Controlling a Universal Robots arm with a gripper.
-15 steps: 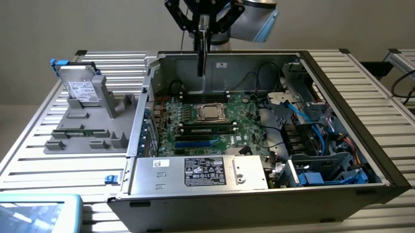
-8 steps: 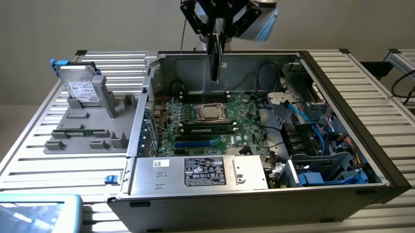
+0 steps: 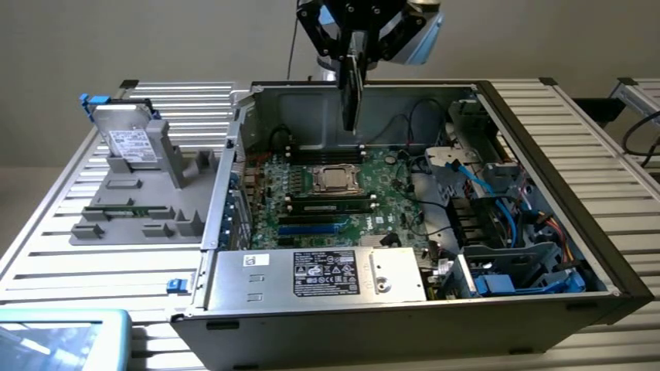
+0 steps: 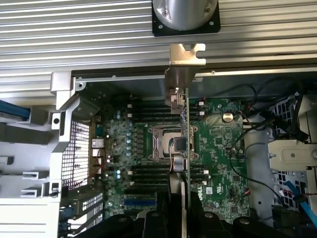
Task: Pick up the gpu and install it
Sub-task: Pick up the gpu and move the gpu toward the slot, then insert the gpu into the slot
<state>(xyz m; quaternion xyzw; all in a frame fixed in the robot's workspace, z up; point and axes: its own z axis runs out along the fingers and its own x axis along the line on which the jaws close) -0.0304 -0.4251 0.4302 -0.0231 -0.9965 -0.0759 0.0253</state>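
**gpu in gripper, hanging over the open case**

Gripper (image 3: 356, 48) is clamped on the gpu (image 3: 351, 93), gripping its upper end. The card hangs vertical and edge-on above the open case (image 3: 413, 332), towards the far wall and clear of the motherboard (image 3: 330, 209).

Card look: thin flat slab, reads dark in the exterior view. In the wrist view there is a thin green board edge, with the silver end bracket (image 4: 186, 59) at the end away from the gripper. That view sights straight down the card onto the CPU socket (image 3: 335, 178) area.

Hard to make out:
- the card's faces, as both views catch it nearly edge-on
- the gripper's finger contact, which is dark on dark
- the arm, cut off at the frame top in the exterior view

Around the case: labelled power supply (image 3: 320, 274) at the near wall. The hard drive (image 3: 132, 143) stands on a grey fixture (image 3: 134, 212) at the exterior view's left, on the slatted surface (image 3: 93, 270). A bluish object (image 3: 57, 340) is cut off at the corner.
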